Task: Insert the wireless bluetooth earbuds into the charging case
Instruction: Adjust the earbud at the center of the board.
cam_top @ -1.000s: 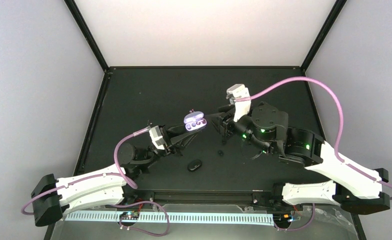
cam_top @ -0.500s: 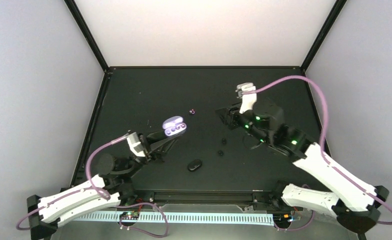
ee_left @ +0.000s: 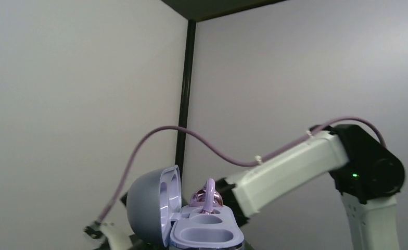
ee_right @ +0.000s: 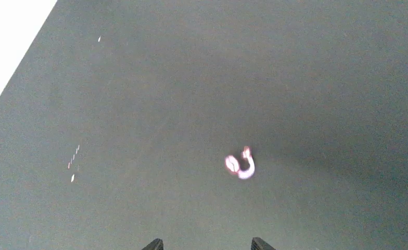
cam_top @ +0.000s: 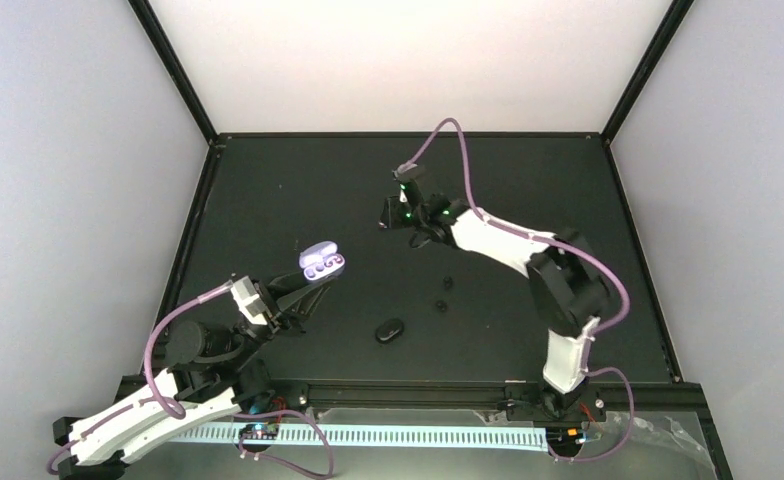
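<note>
My left gripper [cam_top: 311, 283] is shut on the open lavender charging case [cam_top: 321, 262] and holds it above the mat. In the left wrist view the case [ee_left: 207, 232] has its lid up at the left. One glossy pink earbud [ee_left: 208, 197] sits in its far slot, and the near slot is empty. My right gripper [cam_top: 388, 216] reaches to the far middle of the mat. Its tips [ee_right: 206, 244] are open and empty. The second pink earbud [ee_right: 240, 165] lies on the mat just beyond them. Two small black earbuds [cam_top: 447, 283] [cam_top: 439, 304] lie mid-mat.
A closed black oval case [cam_top: 389, 329] lies on the mat near the front middle. The black mat [cam_top: 268, 190] is bounded by black frame posts and white walls. The right arm's purple cable [cam_top: 448, 135] arches over the far side.
My left arm has drawn back toward the near left with the case. My right arm has swung out to the far middle, over a pink earbud that lies on the mat.
</note>
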